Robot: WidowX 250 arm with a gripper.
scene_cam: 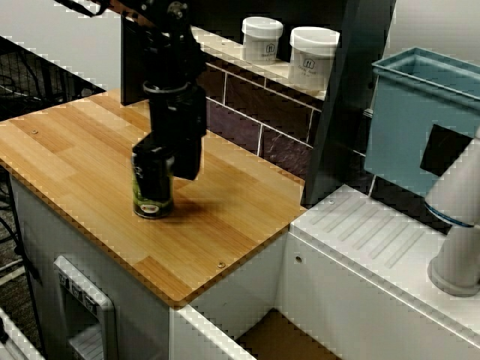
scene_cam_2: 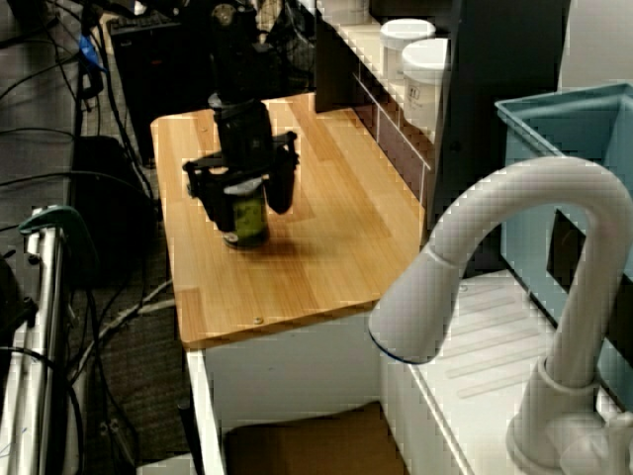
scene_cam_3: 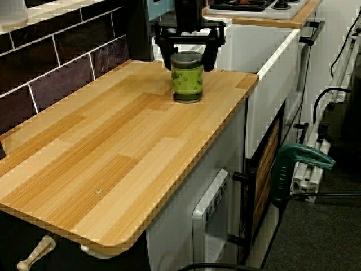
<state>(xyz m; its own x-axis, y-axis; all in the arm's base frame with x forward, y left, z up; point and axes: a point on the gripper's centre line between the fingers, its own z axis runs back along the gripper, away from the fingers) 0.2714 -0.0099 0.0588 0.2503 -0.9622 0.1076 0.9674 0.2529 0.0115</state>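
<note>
- The green can (scene_cam_3: 187, 79) stands upright on the wooden bench (scene_cam_3: 113, 147), on bare wood and well inside every edge. In the view from above it sits nearer the outer edge than the wall.
- Its label is green with paler markings, and its top rim looks dark; the print is too small to read.
- The gripper (scene_cam_3: 187, 59) hangs straight down over the can, its black body directly above the lid.
- The fingers (scene_cam_3: 163, 53) are spread wide, one on each side of the can's upper part. In the view along the bench a slim gap shows between each of them and the can's wall, so they bracket it without pressing on it.
- The view past the tap shows the same: the can sits between the two dark fingers with its base flat on the wood.
- Behind the bench runs a dark tiled wall (scene_cam: 247, 112) topped by a pale ledge, where two white tubs (scene_cam: 313, 56) stand side by side, well apart from the can.
- To the right in the view from above, a white ribbed drainboard (scene_cam: 375, 240) adjoins the bench, with a blue bin (scene_cam: 420, 112) behind it.
- A white tap (scene_cam_2: 514, 247) arches in the foreground of the view past the tap.
- A green power tool shows below the bench's front edge in the view along the bench.
</note>
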